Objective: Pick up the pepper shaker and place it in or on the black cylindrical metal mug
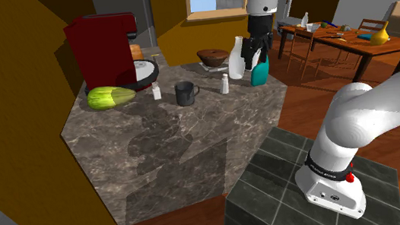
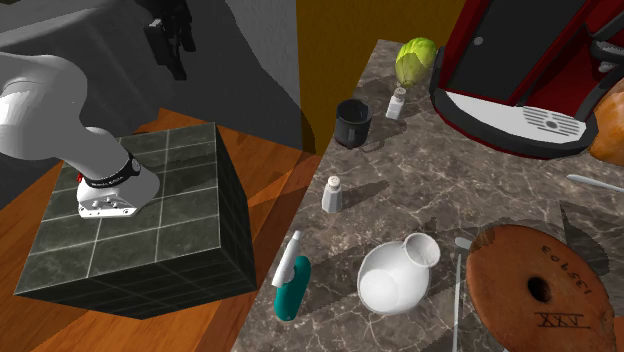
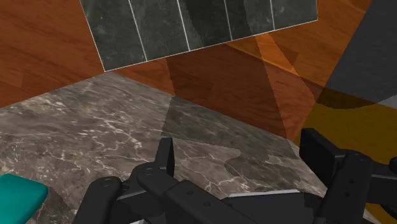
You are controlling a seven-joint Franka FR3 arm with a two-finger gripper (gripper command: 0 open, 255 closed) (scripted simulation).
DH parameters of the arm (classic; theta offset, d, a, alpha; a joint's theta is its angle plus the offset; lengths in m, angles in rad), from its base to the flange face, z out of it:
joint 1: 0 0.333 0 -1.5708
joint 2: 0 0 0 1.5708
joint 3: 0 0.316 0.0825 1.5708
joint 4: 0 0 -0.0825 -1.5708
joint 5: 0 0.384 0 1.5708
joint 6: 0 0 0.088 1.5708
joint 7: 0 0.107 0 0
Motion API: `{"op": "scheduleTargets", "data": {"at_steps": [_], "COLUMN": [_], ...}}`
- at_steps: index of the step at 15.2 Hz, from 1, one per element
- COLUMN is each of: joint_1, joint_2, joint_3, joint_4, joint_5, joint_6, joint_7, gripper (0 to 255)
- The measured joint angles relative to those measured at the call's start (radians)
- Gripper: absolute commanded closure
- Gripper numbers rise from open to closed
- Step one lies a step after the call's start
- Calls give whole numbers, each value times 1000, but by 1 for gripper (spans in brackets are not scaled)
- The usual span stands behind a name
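The gripper [image 3: 242,147] is hanging open, empty. Dropping toward the nearer shaker [image 1: 225,83], it's risking toppling the teal spray bottle [image 1: 260,70].

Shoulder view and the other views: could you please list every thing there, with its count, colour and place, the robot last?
Stone counter: 1, marbled grey-brown, centre.
Cylindrical mug: 1, dark grey, between the shakers.
Small shakers: 2, white, either side of mug.
Coffee machine: 1, red, far corner.
Oblong vegetable: 1, green-yellow, beside machine.
Round-bellied jug: 1, white, beside spray bottle.
Spray bottle: 1, teal, counter's edge.
Wooden bowl: 1, brown, near jug.
Tiled box stand: 1, dark grey, on wooden floor.
Arm: 1, white.
Gripper: 1, black, open, above counter near spray bottle.
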Motion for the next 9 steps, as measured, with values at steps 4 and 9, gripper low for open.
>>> {"op": "scheduleTargets", "data": {"at_steps": [4, 9], "joint_1": [-8, -17], "joint_2": [55, 214], "joint_3": [-31, -100], "joint_4": [5, 61], "joint_5": [-15, -32], "joint_6": [52, 161], "joint_7": [-34, -110], "gripper": [0, 0]}}
